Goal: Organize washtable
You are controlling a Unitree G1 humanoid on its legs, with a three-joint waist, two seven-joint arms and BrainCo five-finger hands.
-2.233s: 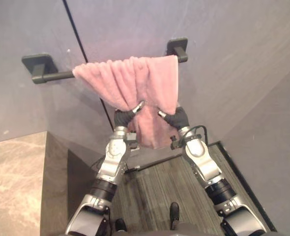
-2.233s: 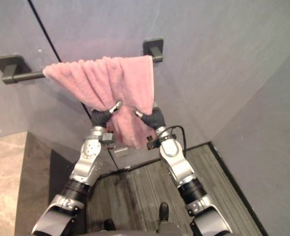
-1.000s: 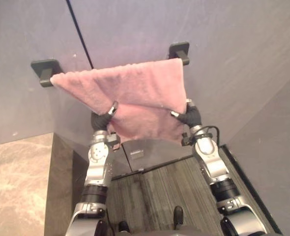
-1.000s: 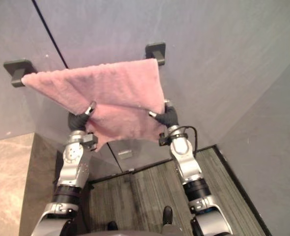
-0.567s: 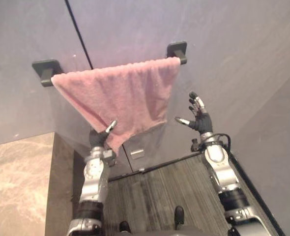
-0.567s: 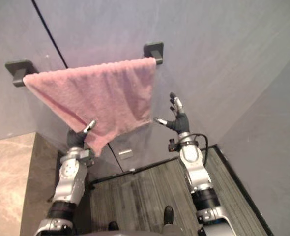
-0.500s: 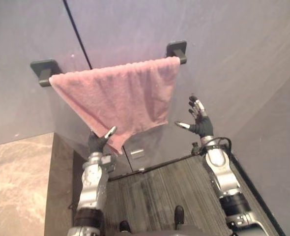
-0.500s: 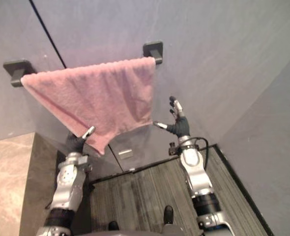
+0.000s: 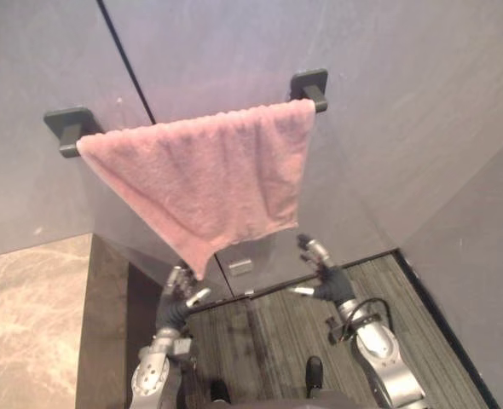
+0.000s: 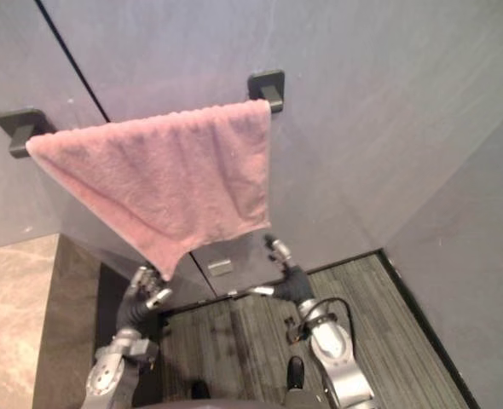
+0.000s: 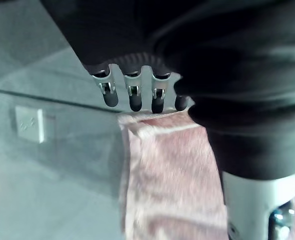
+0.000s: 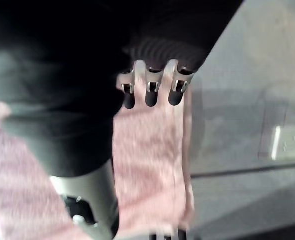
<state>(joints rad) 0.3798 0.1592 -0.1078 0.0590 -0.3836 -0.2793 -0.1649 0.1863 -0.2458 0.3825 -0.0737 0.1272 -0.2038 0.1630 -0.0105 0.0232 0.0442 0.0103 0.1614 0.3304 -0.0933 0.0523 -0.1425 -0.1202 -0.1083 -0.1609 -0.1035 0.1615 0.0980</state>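
Grey wall panels (image 9: 388, 102) stand in front of me, split by a dark seam (image 9: 125, 61). On my left hand (image 9: 179, 298) the fingers (image 11: 132, 97) lie straight and apart, holding nothing. They sit just beneath the lowest corner of the pink towel (image 9: 209, 179), and I cannot tell whether a tip brushes it. My right hand (image 9: 328, 285) is likewise spread, its fingers (image 12: 150, 94) straight in a row with the thumb out to the side, hanging clear below the towel's lower edge. The pink towel drapes spread out between the left bracket (image 9: 64, 128) and the right bracket (image 9: 309, 87), its bottom hem slanting down to that one pointed corner. Lower on the wall, just under the hem, sits a small pale square plate (image 9: 240, 267); the marks on it are too blurred for me to read. A marble counter (image 9: 26, 324) lies on my left, and striped dark flooring (image 9: 277, 328) runs below both arms.
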